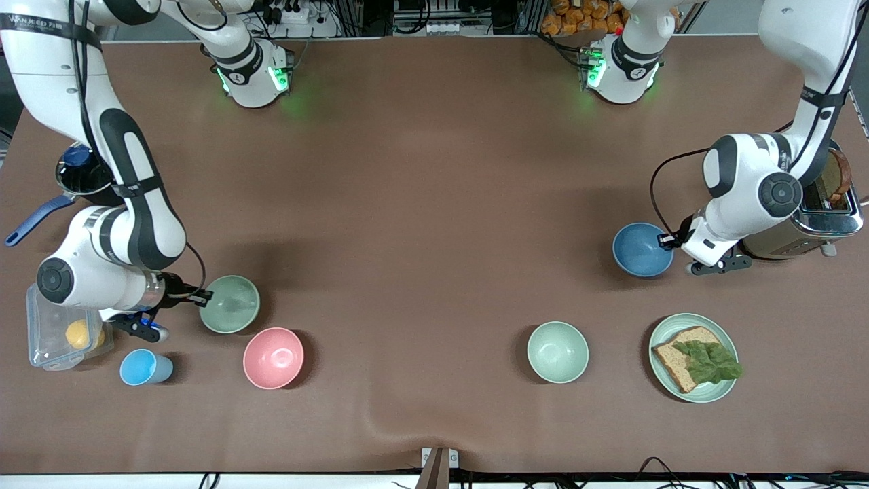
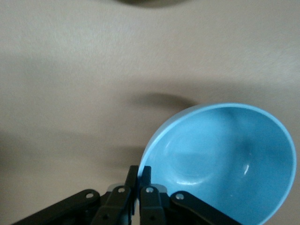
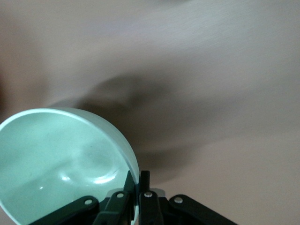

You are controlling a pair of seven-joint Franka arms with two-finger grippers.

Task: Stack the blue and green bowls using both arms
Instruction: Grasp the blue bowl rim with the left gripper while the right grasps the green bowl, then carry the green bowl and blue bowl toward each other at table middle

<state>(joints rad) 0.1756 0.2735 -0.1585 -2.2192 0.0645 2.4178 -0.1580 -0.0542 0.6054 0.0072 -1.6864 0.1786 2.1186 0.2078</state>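
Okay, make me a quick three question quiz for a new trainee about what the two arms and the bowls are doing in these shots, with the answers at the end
1. True or false: the left gripper is shut on the rim of the blue bowl.
2. Which bowl does the right gripper hold? A) the pink bowl B) the green bowl C) the paler mint-green bowl
3. Fill in: the plate at the left arm's end of the table carries bread topped with ____.

Key
1. True; both fingers pinch its rim.
2. B; it is pinched at the rim, over the table at the right arm's end.
3. Lettuce.
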